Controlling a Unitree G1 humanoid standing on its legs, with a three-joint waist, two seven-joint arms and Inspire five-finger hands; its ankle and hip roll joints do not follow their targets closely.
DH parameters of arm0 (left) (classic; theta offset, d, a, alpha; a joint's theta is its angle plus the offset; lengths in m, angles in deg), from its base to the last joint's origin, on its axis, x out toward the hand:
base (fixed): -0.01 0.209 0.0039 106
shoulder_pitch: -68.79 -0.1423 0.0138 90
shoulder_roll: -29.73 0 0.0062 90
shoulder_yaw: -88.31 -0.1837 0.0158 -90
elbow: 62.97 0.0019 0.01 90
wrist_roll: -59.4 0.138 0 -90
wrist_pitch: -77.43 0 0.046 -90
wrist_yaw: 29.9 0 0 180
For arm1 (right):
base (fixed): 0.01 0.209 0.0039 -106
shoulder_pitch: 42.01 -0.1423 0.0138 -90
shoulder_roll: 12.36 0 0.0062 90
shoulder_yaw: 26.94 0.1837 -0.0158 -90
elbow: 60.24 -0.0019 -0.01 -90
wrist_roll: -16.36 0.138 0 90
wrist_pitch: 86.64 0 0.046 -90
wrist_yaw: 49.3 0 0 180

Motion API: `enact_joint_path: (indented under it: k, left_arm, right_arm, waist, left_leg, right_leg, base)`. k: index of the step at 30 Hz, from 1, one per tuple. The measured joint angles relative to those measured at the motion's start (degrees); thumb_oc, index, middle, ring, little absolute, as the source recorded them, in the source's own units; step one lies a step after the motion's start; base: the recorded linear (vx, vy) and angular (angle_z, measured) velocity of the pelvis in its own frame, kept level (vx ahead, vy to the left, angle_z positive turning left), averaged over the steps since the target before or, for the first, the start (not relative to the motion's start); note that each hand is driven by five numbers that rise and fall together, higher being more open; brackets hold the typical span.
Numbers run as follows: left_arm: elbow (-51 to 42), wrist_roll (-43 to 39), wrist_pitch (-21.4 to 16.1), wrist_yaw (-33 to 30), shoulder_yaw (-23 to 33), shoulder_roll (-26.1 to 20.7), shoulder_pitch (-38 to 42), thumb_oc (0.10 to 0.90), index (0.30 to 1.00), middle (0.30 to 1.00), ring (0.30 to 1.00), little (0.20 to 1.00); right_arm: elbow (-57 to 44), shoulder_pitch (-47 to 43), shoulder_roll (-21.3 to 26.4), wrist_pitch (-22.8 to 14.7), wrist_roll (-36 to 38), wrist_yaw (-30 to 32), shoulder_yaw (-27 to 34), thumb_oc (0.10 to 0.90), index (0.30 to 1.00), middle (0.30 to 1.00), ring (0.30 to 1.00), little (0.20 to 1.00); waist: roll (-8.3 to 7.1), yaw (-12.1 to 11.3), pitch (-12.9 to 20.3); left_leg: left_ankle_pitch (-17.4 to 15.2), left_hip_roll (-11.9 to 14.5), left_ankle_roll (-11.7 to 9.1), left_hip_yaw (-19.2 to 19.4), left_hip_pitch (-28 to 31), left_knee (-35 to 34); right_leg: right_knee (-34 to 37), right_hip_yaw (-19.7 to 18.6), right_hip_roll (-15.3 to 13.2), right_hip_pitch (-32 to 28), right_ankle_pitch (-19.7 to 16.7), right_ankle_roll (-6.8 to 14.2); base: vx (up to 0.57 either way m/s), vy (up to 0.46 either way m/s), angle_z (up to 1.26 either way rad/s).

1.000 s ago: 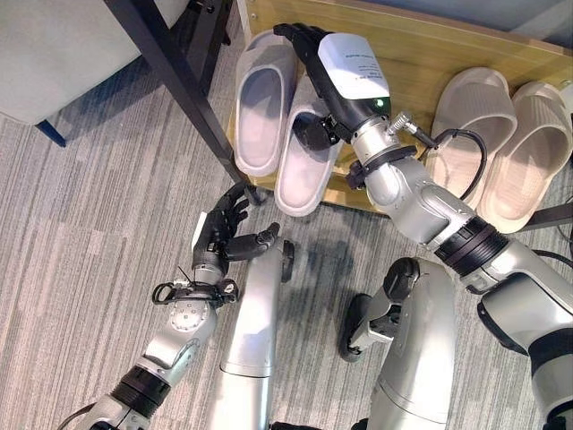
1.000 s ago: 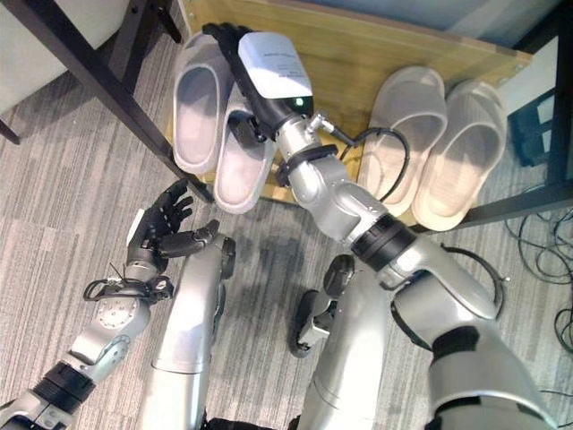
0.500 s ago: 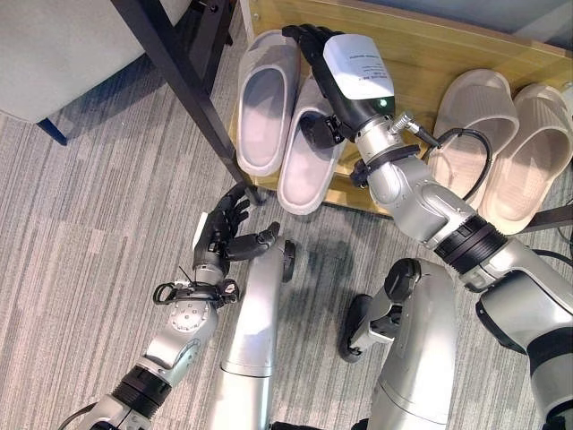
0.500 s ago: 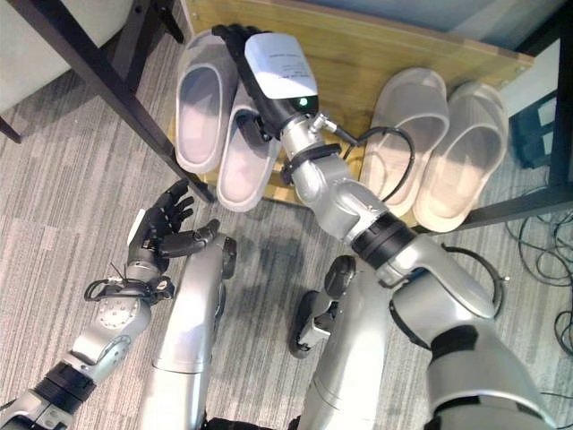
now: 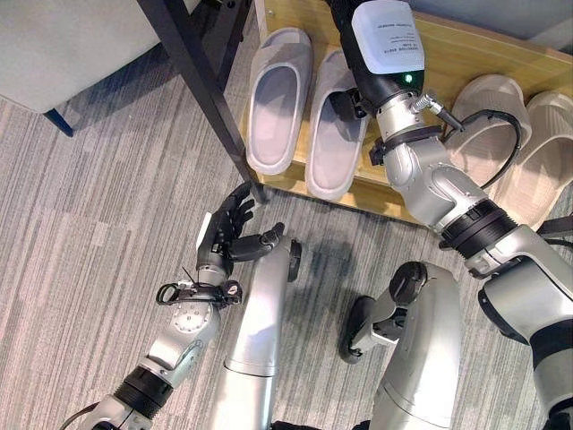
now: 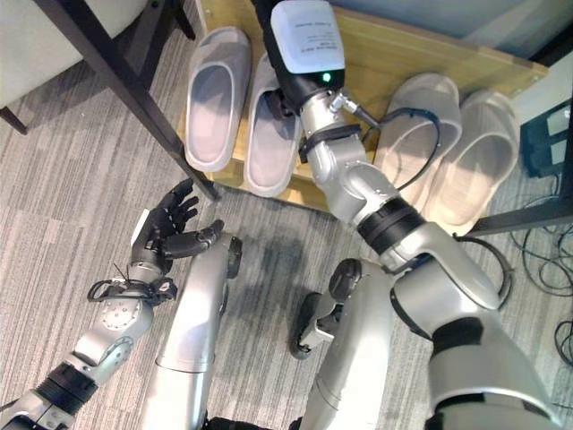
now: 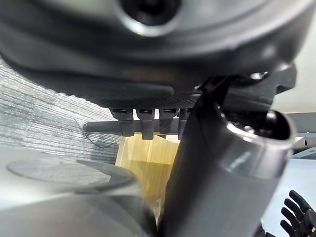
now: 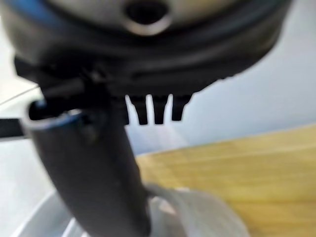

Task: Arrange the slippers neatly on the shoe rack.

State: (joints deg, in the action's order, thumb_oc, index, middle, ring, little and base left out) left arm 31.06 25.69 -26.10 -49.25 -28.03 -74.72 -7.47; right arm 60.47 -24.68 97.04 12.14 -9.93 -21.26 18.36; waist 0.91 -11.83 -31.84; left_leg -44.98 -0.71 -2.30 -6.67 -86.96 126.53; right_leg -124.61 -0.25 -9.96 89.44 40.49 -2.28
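- The right robot hand (image 5: 358,94) reaches over the shoe rack (image 5: 448,54); its fingers are cut off by the upper edge of the head views, and its white-covered back hides what lies beneath.
- In the right wrist view the thumb (image 8: 94,173) comes down against the pale grey slipper, and short fingertips (image 8: 150,111) stand out straight past the palm. The slipper's surface there is blurred, so I cannot tell whether the hand is gripping it or only pressing on it.
- Two grey slippers lie side by side on the rack's wooden shelf, at its left end. The left grey slipper (image 5: 277,98) lies just beside the black table leg (image 5: 201,90); the right grey slipper (image 5: 336,143) lies a narrow gap away from it and sits under the right robot hand.
- Both grey slippers have their heels overhanging the front edge of the rack, with their open footbeds facing up.
- Two beige slippers (image 6: 421,134) (image 6: 479,157) sit together at the right end of the rack, well apart from the grey pair. The arm crosses in front of the nearer one.
- The left robot hand (image 5: 228,237) is held over the striped grey carpet (image 5: 81,233) in front of the rack, near the foot of the table leg. Its fingers are spread and relaxed, and it holds nothing.
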Motion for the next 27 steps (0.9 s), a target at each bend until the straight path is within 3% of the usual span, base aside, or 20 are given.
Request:
enact_joint_path:
  k: [7, 14, 27]
  left_arm:
    - [-0.1, 0.0, -0.2, 0.0, -0.8, 0.4, 0.2, 0.800, 0.900, 0.900, 0.900, 0.900]
    - [-0.1, 0.0, -0.4, 0.0, -1.2, 0.4, 0.2, 0.800, 0.900, 0.900, 0.900, 0.900]
    - [0.0, 0.0, -0.4, -0.3, -0.3, 0.4, -0.6, 0.800, 0.900, 0.900, 0.900, 0.900]
  right_arm:
    - [4.6, -0.4, -0.5, 0.7, -1.9, 1.1, 0.0, 0.800, 0.900, 0.900, 0.900, 0.900]
    - [5.7, -0.3, -0.5, 0.9, -1.7, 1.1, 0.0, 0.800, 0.900, 0.900, 0.900, 0.900]
    - [-0.7, 0.8, -0.1, 0.2, -1.5, 1.0, 0.5, 0.800, 0.900, 0.900, 0.900, 0.900]
  waist:
    - [1.13, -0.8, 0.0]
    - [1.16, -1.4, 0.0]
    - [1.16, 0.4, 0.0]
  left_leg:
    - [0.1, -0.4, -0.2, 0.0, 0.0, -0.1]
    - [0.3, -0.8, -0.7, 0.1, 0.3, -1.1]
    - [0.4, -0.6, -0.7, 0.4, 0.5, -1.3]
  right_leg:
    - [0.0, 0.1, -0.5, -0.3, 0.3, 0.2]
    - [0.2, 0.2, -1.1, -0.5, 0.7, -0.4]
    - [0.2, -0.1, -0.8, -0.2, 0.8, -0.4]
  base:
    - [0.01, 0.001, 0.03]
    - [0.01, -0.004, 0.04]
    - [0.00, -0.007, -0.01]
